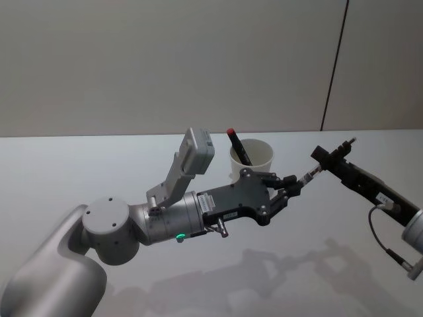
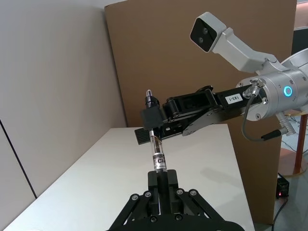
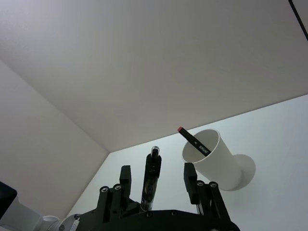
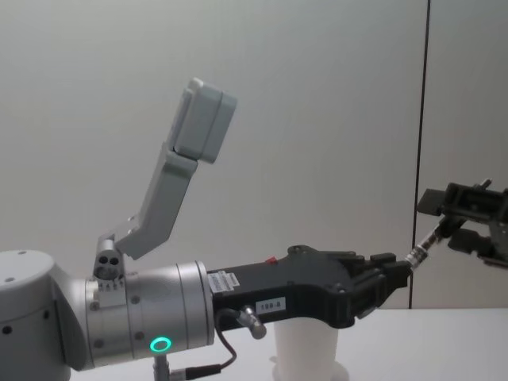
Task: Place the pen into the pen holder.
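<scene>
A white pen holder (image 1: pixel 252 158) stood on the tabletop (image 1: pixel 79 165), holding a red-capped marker (image 1: pixel 237 146). Just before the holder, the left end effector gripped one pen (image 1: pixel 308 175), the right one still closing around it.

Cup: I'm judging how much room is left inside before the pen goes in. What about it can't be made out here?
- Head view: the cup has its lower half and base hidden behind the left gripper.
- Chest view: its rim is hidden behind that gripper's body.
- Right wrist view: its own wall hides the inside and the lower end of the marker.
</scene>
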Robot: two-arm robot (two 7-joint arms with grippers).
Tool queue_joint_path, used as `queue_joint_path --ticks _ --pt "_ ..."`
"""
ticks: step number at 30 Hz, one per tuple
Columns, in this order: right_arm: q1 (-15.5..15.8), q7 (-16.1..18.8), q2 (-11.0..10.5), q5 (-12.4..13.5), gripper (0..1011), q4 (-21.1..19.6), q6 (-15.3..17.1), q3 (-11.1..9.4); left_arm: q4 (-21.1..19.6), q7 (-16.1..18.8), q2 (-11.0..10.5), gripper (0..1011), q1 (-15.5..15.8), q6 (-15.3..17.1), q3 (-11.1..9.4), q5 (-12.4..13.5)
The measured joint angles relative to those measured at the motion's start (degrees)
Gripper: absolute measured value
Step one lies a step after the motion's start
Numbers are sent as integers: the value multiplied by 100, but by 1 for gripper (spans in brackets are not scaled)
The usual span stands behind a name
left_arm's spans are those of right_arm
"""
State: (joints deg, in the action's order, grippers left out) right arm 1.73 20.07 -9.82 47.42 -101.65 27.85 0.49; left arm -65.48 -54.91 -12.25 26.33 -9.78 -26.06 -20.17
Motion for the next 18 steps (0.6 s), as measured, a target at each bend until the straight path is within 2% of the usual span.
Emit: queue_joint_path --ticks 3,9,10,11,12,18 --pt "-12 -25 0 39 624 16 -25 17 0 0 0 124 0 0 0 0" --pt "-31 -57 -5 109 462 46 -96 52 0 0 0 124 0 0 0 0" --pt "-33 -62 -6 120 398 49 -109 56 0 0 0 124 0 0 0 0" --pt "-34 -64 -6 126 387 52 -116 58 0 0 0 124 0 0 0 0" --pt "-37 -73 -7 153 314 57 -147 64 0 0 0 124 0 0 0 0" --pt "-40 -92 -9 247 165 70 -241 85 0 0 0 124 0 0 -1 0"
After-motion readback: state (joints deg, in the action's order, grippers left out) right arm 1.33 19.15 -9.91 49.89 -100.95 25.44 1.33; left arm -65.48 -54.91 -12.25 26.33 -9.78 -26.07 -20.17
